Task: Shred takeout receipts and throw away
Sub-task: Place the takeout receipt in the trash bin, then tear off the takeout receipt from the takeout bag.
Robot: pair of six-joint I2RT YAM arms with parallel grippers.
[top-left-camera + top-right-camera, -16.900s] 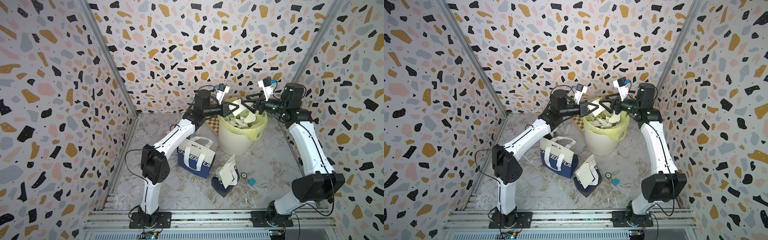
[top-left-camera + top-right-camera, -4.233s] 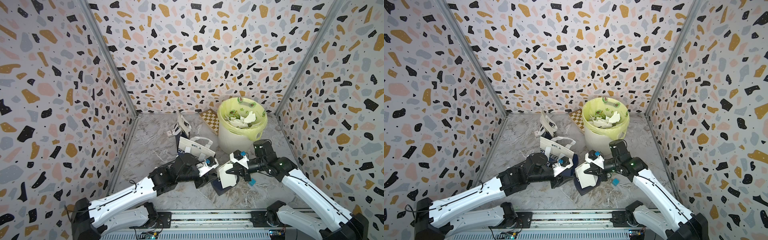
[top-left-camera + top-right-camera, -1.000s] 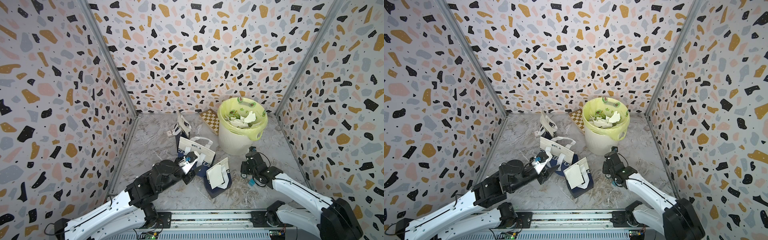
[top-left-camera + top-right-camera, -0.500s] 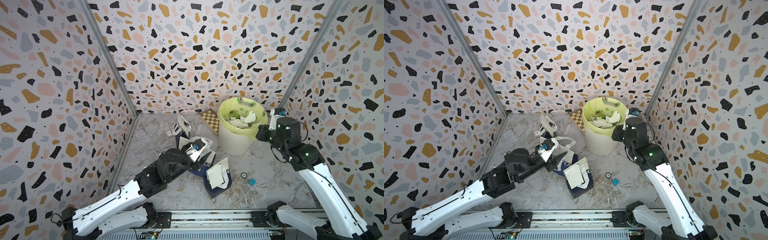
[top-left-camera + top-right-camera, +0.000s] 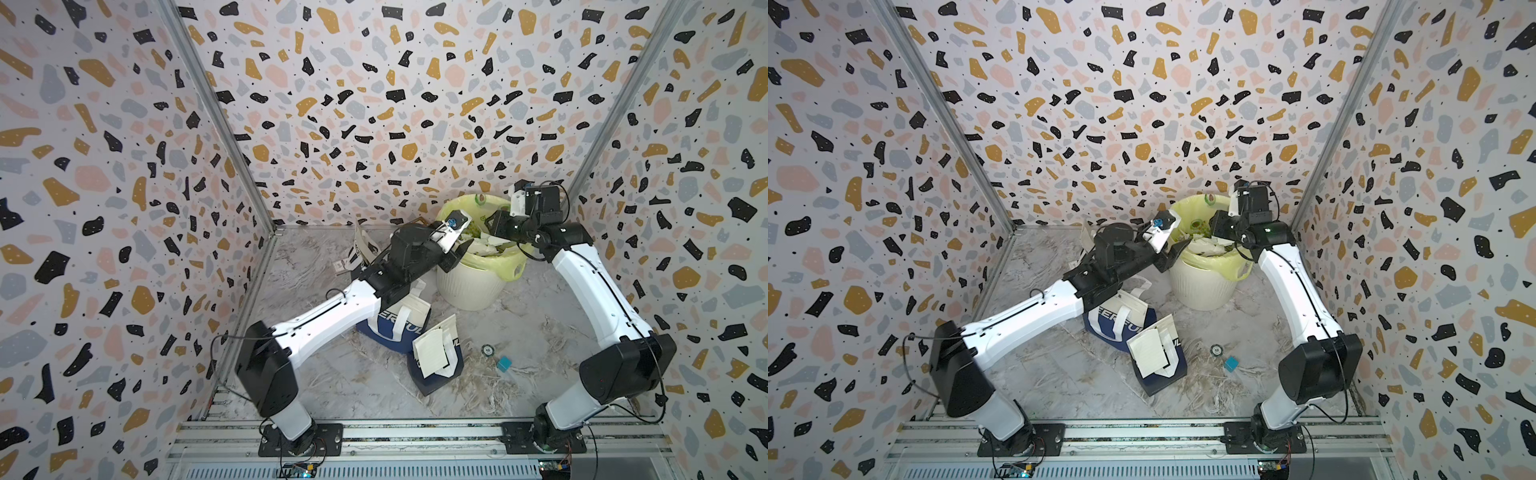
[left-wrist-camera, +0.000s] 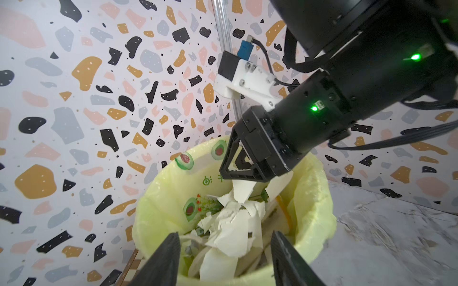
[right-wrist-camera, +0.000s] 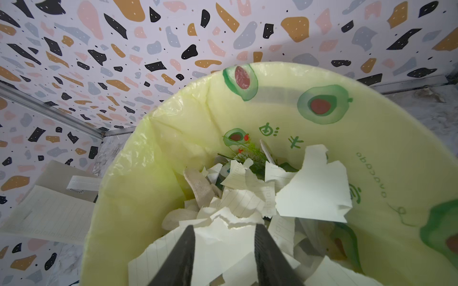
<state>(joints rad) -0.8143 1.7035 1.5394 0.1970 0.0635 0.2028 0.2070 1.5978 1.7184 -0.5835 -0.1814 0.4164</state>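
Torn white scraps of the takeout receipts [image 7: 314,190] [image 6: 233,230] fill the white bin with its yellow-green liner [image 5: 473,286] [image 5: 1204,291]. My right gripper [image 5: 492,226] [image 5: 1214,226] [image 7: 224,237] hangs over the bin's mouth with its jaws apart. A ragged scrap [image 6: 243,190] sits just under its fingertips; I cannot tell if they touch. My left gripper [image 5: 457,255] [image 5: 1173,253] [image 6: 224,250] is at the bin's left rim, open and empty. A whole receipt [image 5: 430,353] [image 5: 1150,351] lies on a fallen tote bag in front.
Two navy-and-cream tote bags [image 5: 395,328] [image 5: 440,374] lie on the floor between the arms, a third [image 5: 361,245] stands near the back wall. A small blue cube [image 5: 505,362] and a round disc [image 5: 487,350] lie right of the bags. Thin marble veins streak the floor.
Both arms rose from the floor to the bin. The right gripper was shut half a second ago; its jaws now stand apart over the bin. The left gripper moved from the bags to the rim.
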